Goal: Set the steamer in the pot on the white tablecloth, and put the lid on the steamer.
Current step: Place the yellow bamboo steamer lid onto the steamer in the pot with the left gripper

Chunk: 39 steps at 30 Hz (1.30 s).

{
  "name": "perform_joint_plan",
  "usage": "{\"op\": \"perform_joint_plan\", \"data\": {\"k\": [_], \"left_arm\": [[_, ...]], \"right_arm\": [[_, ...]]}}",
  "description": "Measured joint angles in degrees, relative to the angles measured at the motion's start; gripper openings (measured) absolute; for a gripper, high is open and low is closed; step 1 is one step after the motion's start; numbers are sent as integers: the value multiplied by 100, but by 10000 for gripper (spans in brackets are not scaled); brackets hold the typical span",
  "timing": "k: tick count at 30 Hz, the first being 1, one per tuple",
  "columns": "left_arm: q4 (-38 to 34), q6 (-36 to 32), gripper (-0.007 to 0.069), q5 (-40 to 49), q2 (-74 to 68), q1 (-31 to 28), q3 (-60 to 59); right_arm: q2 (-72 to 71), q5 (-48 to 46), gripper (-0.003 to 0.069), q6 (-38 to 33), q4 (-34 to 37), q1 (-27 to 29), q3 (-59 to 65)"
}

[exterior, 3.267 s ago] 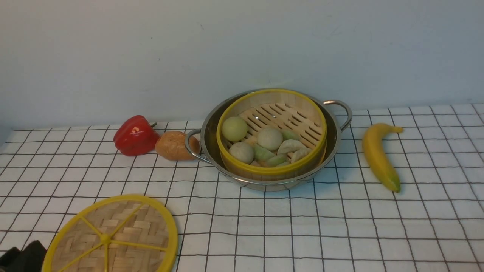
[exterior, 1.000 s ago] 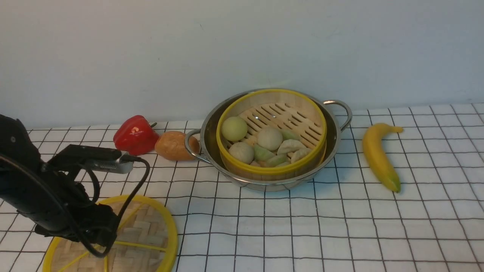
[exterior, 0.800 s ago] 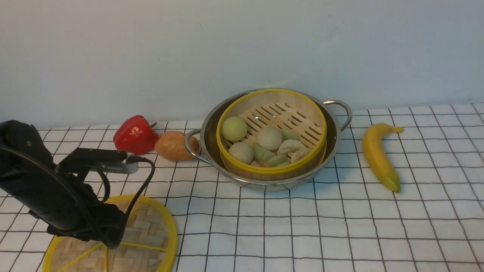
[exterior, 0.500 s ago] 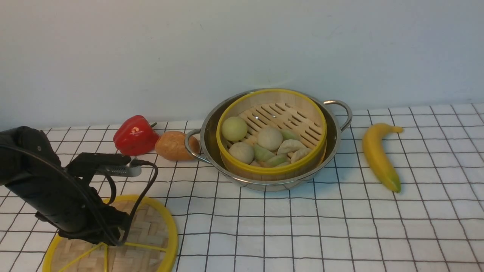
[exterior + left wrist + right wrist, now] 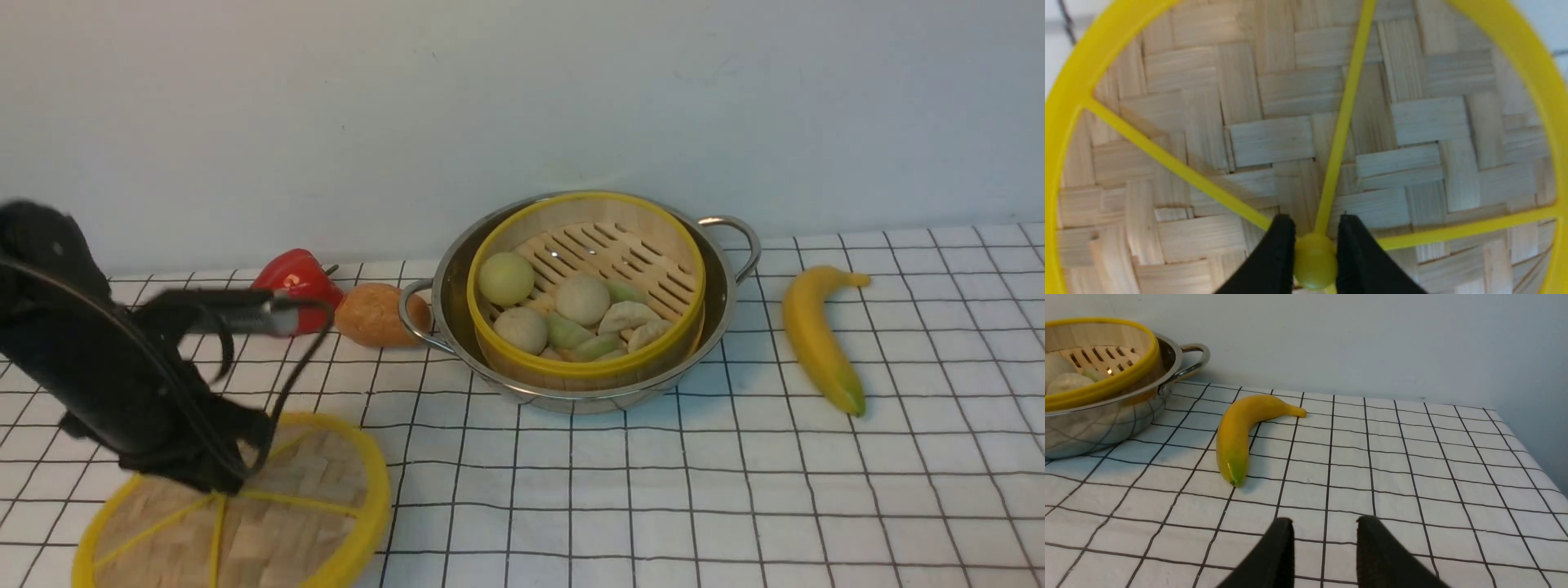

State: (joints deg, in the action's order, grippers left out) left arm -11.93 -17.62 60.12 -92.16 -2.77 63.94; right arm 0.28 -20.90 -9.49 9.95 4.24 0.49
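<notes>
Left gripper (image 5: 1315, 223): squeezes the lid's (image 5: 306, 506) hub (image 5: 1314, 261) — near left tablecloth (image 5: 653, 490) corner
Right gripper (image 5: 1324, 523): fingers apart — holds nothing
Steamer (image 5: 589, 369): in the pot (image 5: 717, 309)

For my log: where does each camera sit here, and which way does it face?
Front view: between the arms, facing forward over the white checked tablecloth to the shiny steel pot holding the slatted bamboo steamer; left arm shows.
Left wrist view: above the flat woven yellow-rimmed lid; left gripper shut on its hub.
Right wrist view: low over the cloth, facing the yellow banana; right gripper open, empty.
Front and right wrist share banana, pot, steamer.
</notes>
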Motion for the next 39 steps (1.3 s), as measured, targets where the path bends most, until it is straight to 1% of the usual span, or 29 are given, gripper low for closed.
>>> {"op": "perform_joint_plan", "data": {"k": [4,9,10,12,13,17,19,20,21,22,25,26,27,31,34,35,39], "left_arm": [[-346,-180,120,304,276,128,1152],[-424,-338,120,592,-55,650,2402],[-424,-411,120,614,-238,835,2687],[-429,-472,120,618,-415,999,2926],[-429,-584,120,618,-746,1267,3268],[-374,-1006,120,618,-1656,1887,4274],[-299,-1202,120,618,-2019,2096,4716],[-281,-1217,120,618,-2059,2115,4755],[-167,-1394,120,605,-2369,2266,5057],[-152,-1394,120,605,-2402,2277,5057],[-18,-1720,120,388,-2816,2376,5358],[25,-1899,120,141,-3037,2391,5437],[35,-1914,120,113,-3079,2391,5443],[36,-2206,120,-509,-3405,2398,5468],[-24,-2432,120,-621,-3504,2405,5475],[-55,-2658,120,-651,-3568,2425,5479],[-79,-2869,120,-798,-3634,2523,5479]], "right_arm": [[0,0,243,0,0,0,0],[0,0,243,0,0,0,0],[0,0,243,0,0,0,0],[0,0,243,0,0,0,0],[0,0,243,0,0,0,0],[0,0,243,0,0,0,0],[0,0,243,0,0,0,0],[0,0,243,0,0,0,0],[0,0,243,0,0,0,0],[0,0,243,0,0,0,0],[0,0,243,0,0,0,0],[0,0,243,5,0,0,0],[0,0,243,5,0,0,0],[0,0,243,5,0,0,0],[0,0,243,5,0,0,0],[0,0,243,5,0,0,0],[0,0,243,5,0,0,0]]}}
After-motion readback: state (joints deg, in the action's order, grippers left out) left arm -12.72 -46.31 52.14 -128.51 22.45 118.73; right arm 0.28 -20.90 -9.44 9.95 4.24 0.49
